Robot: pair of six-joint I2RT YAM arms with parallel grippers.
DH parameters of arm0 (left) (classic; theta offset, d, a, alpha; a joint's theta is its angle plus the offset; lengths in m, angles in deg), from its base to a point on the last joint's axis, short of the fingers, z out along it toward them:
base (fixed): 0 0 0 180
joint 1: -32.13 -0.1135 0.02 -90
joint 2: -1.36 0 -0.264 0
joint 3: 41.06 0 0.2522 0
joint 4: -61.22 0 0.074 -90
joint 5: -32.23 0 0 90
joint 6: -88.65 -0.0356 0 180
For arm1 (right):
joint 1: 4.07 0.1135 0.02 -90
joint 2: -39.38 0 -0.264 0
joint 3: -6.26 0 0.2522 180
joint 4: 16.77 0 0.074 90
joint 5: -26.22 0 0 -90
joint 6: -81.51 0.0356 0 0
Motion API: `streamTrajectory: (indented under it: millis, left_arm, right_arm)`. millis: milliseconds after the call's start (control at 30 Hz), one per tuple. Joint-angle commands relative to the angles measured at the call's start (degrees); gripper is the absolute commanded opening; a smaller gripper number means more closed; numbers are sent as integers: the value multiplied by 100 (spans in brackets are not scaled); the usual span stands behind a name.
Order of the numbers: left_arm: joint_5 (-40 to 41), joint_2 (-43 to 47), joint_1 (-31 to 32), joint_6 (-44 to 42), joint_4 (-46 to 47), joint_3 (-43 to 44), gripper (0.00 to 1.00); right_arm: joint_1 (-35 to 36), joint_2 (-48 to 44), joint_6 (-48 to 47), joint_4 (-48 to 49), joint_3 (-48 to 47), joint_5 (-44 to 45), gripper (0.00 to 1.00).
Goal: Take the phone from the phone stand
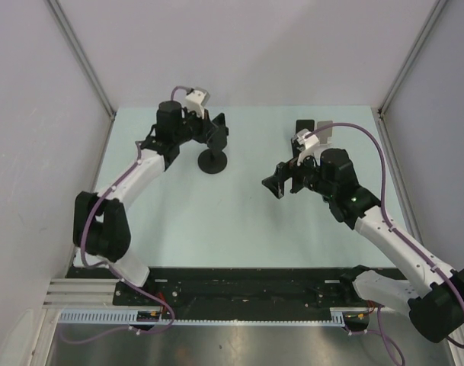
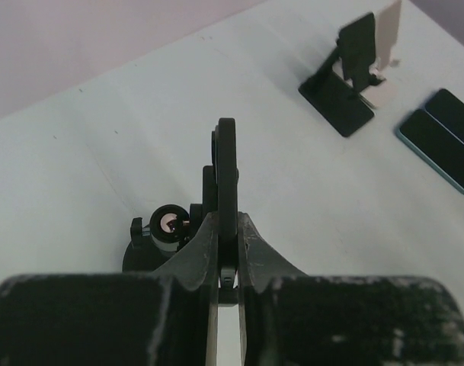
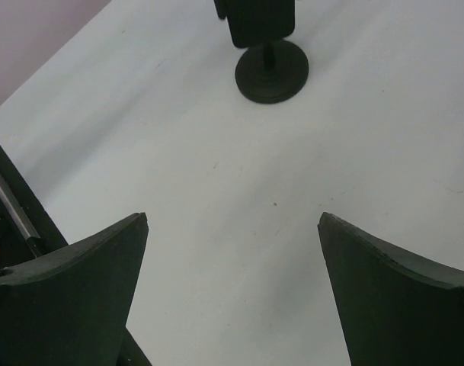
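Observation:
The phone [image 2: 227, 160] is a thin black slab seen edge-on in the left wrist view, pressed against the head of a black stand with a round base [image 1: 212, 162]. The stand's hinge knob [image 2: 169, 223] shows just left of the phone. My left gripper [image 2: 228, 217] is shut on the phone's two faces from the side; in the top view it [image 1: 219, 131] hovers over the stand. The right wrist view shows the phone [image 3: 262, 21] above the stand's base [image 3: 271, 72]. My right gripper [image 3: 232, 219] is open and empty, high over the table [image 1: 273, 185], to the right of the stand.
A second, folding black stand [image 2: 342, 84] sits at the back right, also in the top view [image 1: 302, 126]. Two dark flat slabs [image 2: 441, 137] lie beside it. Grey walls close in the pale table [image 1: 216, 221] on three sides.

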Motion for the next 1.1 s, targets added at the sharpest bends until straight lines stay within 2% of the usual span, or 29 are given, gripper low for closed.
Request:
streamTrajectory:
  millis: [0,167,333,467,600,767,800,967,1067]
  left_arm:
    - [774,1274,437,252,360,-558,0]
    - [1215,2120,938,447,325,-1473,0]
    - [1899,3094,1527,1071,281,-2255,0]
    - [2471,3491,2133,1606,281,-2695,0]
    - [2894,3633,2503,1748,281,-2941,2]
    - [2973,3773,2539,1819,281,-3021,25]
    - [2956,3800,2539,1801,281,-2986,36]
    - [2815,4037,2530,1661,263,-2889,75]
    - [2570,4274,2382,1669,263,-2836,87]
  right_arm:
    - [26,129,-128,484,-6,-465,100]
    - [34,340,-136,669,-6,-702,100]
    - [61,376,-5,1003,-6,-667,100]
    - [254,446,22,1126,-24,-554,100]
    - [473,542,83,1144,-50,-378,100]
    - [860,586,48,1065,-129,185,100]
    - [947,595,57,1047,-147,255,100]
    - [1326,613,48,915,-287,931,100]
    - [1616,683,75,854,-428,1476,100]
